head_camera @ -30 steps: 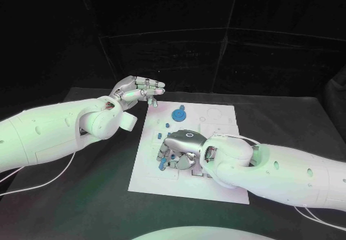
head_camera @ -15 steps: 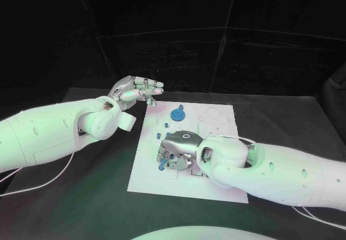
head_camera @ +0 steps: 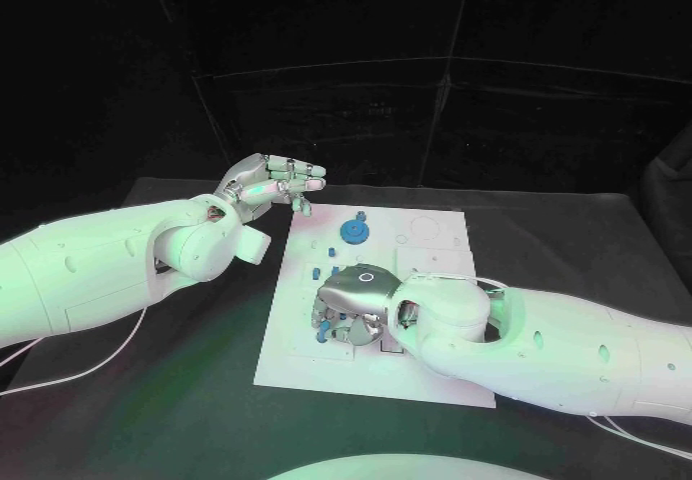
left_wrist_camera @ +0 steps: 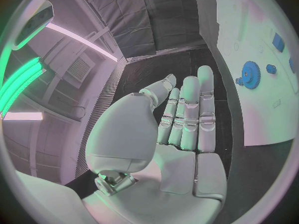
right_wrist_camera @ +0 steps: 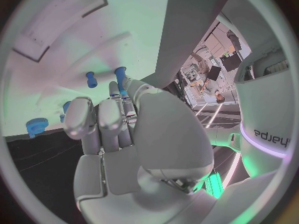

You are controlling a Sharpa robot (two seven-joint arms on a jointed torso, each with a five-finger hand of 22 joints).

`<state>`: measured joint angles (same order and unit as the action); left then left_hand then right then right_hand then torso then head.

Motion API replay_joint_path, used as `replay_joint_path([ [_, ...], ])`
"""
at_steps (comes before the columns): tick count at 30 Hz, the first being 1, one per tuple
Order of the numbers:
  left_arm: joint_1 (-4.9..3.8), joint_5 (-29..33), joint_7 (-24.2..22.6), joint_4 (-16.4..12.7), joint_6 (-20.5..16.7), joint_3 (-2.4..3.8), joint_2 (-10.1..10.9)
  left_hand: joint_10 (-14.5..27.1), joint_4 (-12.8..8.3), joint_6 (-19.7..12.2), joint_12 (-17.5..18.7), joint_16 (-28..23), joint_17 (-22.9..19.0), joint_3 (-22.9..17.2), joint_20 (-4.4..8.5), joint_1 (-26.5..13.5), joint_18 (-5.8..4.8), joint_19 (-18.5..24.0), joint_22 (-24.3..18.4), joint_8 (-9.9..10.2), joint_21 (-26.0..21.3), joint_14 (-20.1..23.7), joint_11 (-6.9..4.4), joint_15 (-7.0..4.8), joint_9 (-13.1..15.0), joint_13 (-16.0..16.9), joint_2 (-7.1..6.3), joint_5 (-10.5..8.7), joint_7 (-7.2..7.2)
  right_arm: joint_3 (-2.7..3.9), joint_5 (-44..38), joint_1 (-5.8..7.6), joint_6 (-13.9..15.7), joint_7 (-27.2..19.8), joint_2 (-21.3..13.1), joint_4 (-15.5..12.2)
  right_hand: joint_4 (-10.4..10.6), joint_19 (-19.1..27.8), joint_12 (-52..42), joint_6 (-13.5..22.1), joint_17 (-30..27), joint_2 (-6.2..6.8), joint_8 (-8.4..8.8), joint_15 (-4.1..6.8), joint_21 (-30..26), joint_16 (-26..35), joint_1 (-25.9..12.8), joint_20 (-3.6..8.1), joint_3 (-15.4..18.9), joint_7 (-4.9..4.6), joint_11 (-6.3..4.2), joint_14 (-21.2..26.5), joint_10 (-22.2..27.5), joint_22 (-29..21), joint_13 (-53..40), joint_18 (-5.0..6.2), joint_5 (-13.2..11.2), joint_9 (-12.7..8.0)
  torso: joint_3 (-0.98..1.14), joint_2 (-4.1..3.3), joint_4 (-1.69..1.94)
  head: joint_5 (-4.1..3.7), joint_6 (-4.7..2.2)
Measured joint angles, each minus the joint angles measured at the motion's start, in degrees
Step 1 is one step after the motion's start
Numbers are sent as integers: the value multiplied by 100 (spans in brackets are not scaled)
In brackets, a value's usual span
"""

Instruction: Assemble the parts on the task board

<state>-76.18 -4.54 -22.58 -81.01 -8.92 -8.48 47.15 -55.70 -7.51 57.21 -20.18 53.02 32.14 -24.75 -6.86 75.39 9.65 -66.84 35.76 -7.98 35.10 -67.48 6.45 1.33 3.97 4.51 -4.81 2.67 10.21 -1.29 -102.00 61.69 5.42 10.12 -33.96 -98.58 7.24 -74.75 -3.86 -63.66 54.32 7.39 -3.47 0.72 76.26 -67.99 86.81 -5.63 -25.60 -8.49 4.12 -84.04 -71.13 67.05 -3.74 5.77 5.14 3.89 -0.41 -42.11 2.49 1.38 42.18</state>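
Note:
The white task board (head_camera: 433, 250) lies in the middle of the black table. My right hand (head_camera: 355, 298) hangs low over the board's near left part, fingers pointing down among small blue parts. In the right wrist view this hand (right_wrist_camera: 118, 129) pinches a blue peg (right_wrist_camera: 120, 79) between thumb and a finger, just above the board (right_wrist_camera: 62, 45). A second small peg (right_wrist_camera: 91, 79) stands beside it. My left hand (head_camera: 274, 182) is raised beyond the board's far left corner, holding nothing. The left wrist view shows its fingers (left_wrist_camera: 187, 109) stretched out. A blue gear (head_camera: 355, 231) sits on the far part.
Small blue pieces (head_camera: 319, 270) lie on the board's left side between the gear and my right hand. A blue toothed part (right_wrist_camera: 35, 127) lies near the board's edge. The gear (left_wrist_camera: 250, 74) and the board (left_wrist_camera: 261, 109) lie to the right of my left hand. Black table surrounds the board.
My right hand has crept a little towards the board's near left and sunk lower over the blue parts. The left hand has stayed raised in nearly the same place.

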Motion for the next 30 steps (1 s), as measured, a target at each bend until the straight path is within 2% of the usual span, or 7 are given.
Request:
replay_joint_path([
  [4, 0, 0, 1, 4, 1, 0, -1, 0, 0, 0, 0, 0, 0, 0, 0, 0, 0, 0, 0, 0, 0, 0, 0, 0, 0, 0, 0, 0, 0, -2, -71, -4, -8, -8, 22, -3, -25, 35, 23, 71, -62, 124, -1, -45, 0, 0, -185, -35, 40, -38, 74, 3, 109, -50, 9, 0, 72, 0, 0, -1, 1, -2, -5],
  [10, 0, 0, 4, 10, 2, -1, -5, 0, 0, 0, 0, 0, 0, 0, 0, 0, 0, 0, 1, 0, 0, 0, 0, 0, 0, 0, 0, 0, 0, -7, -84, -10, -10, -53, 37, 3, 1, 310, 40, 542, -420, 370, -2, -144, -269, 261, -578, -119, 450, -38, 148, 82, 784, -448, 25, 1, 171, -21, -2, -2, 1, -3, -9],
  [20, 0, 0, 13, 18, 7, -1, -7, 0, 0, 0, 0, 0, 0, 0, 0, 0, 0, 0, 1, 0, 0, 0, 0, 0, 0, 0, 0, 0, 0, -9, 5, -10, 253, -152, -17, -6, -103, 480, -10, 935, -748, 278, -1, -178, -542, 508, -683, -146, 1087, -53, 191, 116, 1141, -818, 13, 0, 171, -21, -1, -2, 1, -19, -29],
  [22, 0, 0, 15, 19, 8, -2, -7, 0, 0, 0, 0, 0, 1, 0, 0, 0, 0, 0, 1, 0, 0, 0, 0, 0, 0, 0, 0, 0, 0, -10, 27, -11, 386, -176, -70, -32, -106, 538, -10, 1033, -835, 245, -1, -196, -620, 578, -712, -164, 1227, -56, 214, 134, 1265, -924, 14, 95, 171, -20, -1, -2, 1, -25, -36],
  [23, 0, 0, 16, 19, 9, -2, -7, 0, 0, 0, 0, 0, 1, 0, 0, 0, 0, 0, 1, 0, 0, 0, 0, 0, 0, 0, 0, 0, 0, -11, 39, -11, 459, -190, -105, -49, -104, 578, -10, 1053, -893, 235, -1, -196, -663, 623, -703, -175, 1299, -75, 219, 134, 1313, -986, 14, 94, 184, -20, 0, -2, 1, -30, -41],
  [27, 0, 0, 21, 18, 13, -3, 2, 0, 0, 0, 0, 0, 1, 0, 0, 0, 0, 0, 1, 0, 0, 0, 0, 0, 0, 0, 0, 0, 0, -11, 140, -13, 795, -259, -367, -190, -103, 648, -79, 1139, -1083, 165, -1, -196, -794, 765, -637, -173, 1531, -68, 232, 177, 1322, -1175, 5, 95, 238, -20, 3, -1, 1, -49, -59],
  [30, 1, 0, 24, 14, 15, -6, 20, 0, 0, 0, 0, 0, 1, 0, 0, 0, 0, 0, 1, 0, 0, 0, 0, 0, 0, 0, 0, 0, 0, -11, 358, -14, 1035, -313, -776, -411, -75, 633, -224, 1075, -1033, 84, -35, -193, -790, 746, -662, -161, 1668, -105, 188, 175, 1139, -1142, -21, 94, 238, -2, 3, 3, 1, -97, -87],
])
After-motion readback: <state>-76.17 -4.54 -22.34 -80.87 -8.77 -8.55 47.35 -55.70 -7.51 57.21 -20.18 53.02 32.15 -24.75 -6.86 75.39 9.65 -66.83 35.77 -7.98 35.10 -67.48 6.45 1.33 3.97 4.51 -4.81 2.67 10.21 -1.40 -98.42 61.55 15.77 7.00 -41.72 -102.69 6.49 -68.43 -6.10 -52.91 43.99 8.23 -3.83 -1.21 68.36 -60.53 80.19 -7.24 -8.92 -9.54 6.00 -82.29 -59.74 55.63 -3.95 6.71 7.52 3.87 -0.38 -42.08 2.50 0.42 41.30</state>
